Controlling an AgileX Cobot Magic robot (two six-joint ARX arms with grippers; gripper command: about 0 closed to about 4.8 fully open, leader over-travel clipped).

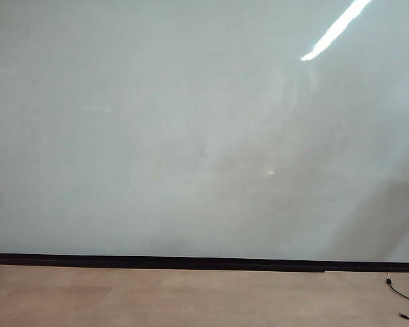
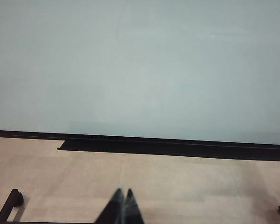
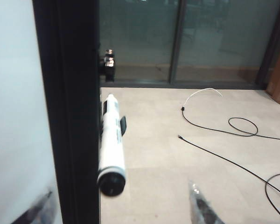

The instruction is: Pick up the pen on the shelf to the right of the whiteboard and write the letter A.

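The whiteboard (image 1: 191,136) fills the exterior view, where neither gripper nor the pen shows. In the right wrist view the pen (image 3: 112,140), white-barrelled with a black end cap, lies on a small black shelf clip (image 3: 123,125) fixed to the board's black side frame (image 3: 74,112). My right gripper (image 3: 116,203) is open wide. One finger lies over the board face and the other (image 3: 198,200) over the floor, with the pen's cap just ahead between them, untouched. My left gripper (image 2: 122,193) is shut and empty, low above the floor facing the whiteboard (image 2: 140,65). The letter A is not in view.
Black cables (image 3: 233,126) trail over the tan floor to the right of the board, and one end shows in the exterior view (image 1: 402,293). Glass doors (image 3: 177,37) stand behind. A long black tray (image 2: 172,147) runs under the board. Black stand feet (image 2: 14,198) sit on the floor.
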